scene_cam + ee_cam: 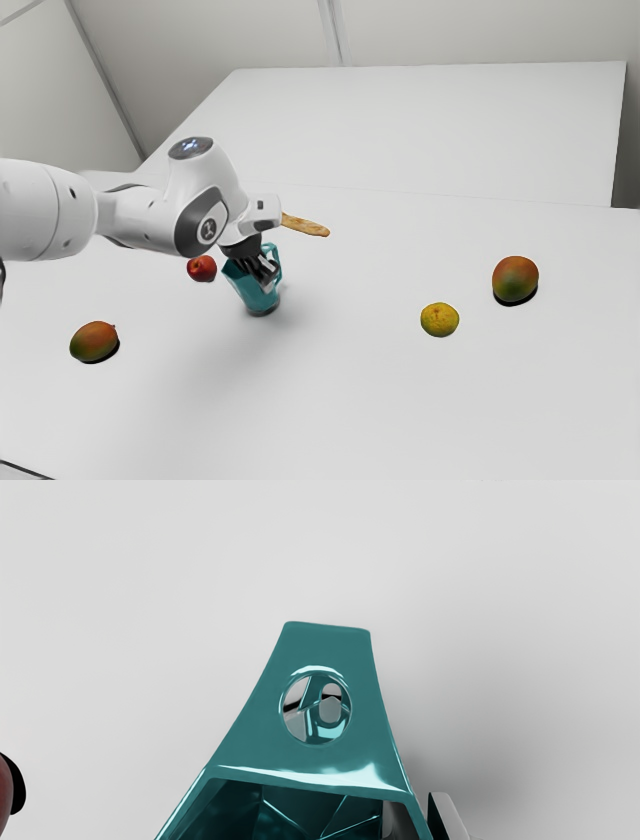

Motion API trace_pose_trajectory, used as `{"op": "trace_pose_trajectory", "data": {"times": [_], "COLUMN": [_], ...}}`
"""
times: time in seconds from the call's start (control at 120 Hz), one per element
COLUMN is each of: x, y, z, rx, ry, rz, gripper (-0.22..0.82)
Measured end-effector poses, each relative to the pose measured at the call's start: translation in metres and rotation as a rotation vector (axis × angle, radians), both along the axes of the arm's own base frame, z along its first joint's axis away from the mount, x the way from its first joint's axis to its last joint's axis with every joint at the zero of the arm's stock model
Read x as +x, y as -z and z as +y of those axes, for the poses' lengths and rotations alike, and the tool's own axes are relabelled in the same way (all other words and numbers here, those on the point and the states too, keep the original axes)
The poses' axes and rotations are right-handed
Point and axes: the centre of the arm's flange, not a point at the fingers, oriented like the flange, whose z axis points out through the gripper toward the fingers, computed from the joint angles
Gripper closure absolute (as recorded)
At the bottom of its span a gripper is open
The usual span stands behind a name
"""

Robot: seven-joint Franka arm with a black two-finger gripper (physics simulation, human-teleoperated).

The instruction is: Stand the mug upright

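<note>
- The mug (248, 287) is seen tilted above the bench (350, 370), below the arm's hand; its mouth is turned up and toward the exterior view's left, and its base is held low, though whether the bench is touched by it cannot be told.
- The mug's wall is pinched by the jaws near the rim (310, 779): one finger (396, 825) is set inside the mouth, the other outside.
- By the outer finger, a shadow is cast on the bench.
- A tapering part with a round hole (316, 707) is reached out from the rim, away from the jaws.
- On the exterior view's left, the tightest room is left by the red fruit (202, 268), which is set near the mug's rim.
- Behind the mug, the bread-like stick (312, 228) is partly covered by the hand (215, 200).
- Toward the exterior view's right, a broad stretch is left between the mug and the yellow fruit (439, 319); beyond that, a mango (515, 278) is found.
- The other mango (93, 341) is placed well apart, toward the exterior view's left.
- The bench's dark near edge (22, 470) is seen at the exterior view's lower left corner, well away from the mug.
</note>
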Motion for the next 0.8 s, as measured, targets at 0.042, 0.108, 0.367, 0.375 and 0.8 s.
{"op": "trace_pose_trajectory", "data": {"times": [0.042, 0.108, 0.367, 0.375, 0.8], "x": [0.0, 0.0, 0.0, 0.0, -0.001], "y": [0.0, -0.001, 0.0, 0.0, -0.025], "z": [0.0, -0.001, 0.0, 0.0, -0.001], "rx": [-0.001, -0.004, -0.014, -0.014, -0.026], "ry": [-0.003, -0.008, -0.017, -0.017, -0.012], "rz": [-0.002, -0.004, -0.002, -0.002, -0.046], "gripper": [0.77, 0.74, 0.53, 0.53, 0.26]}}
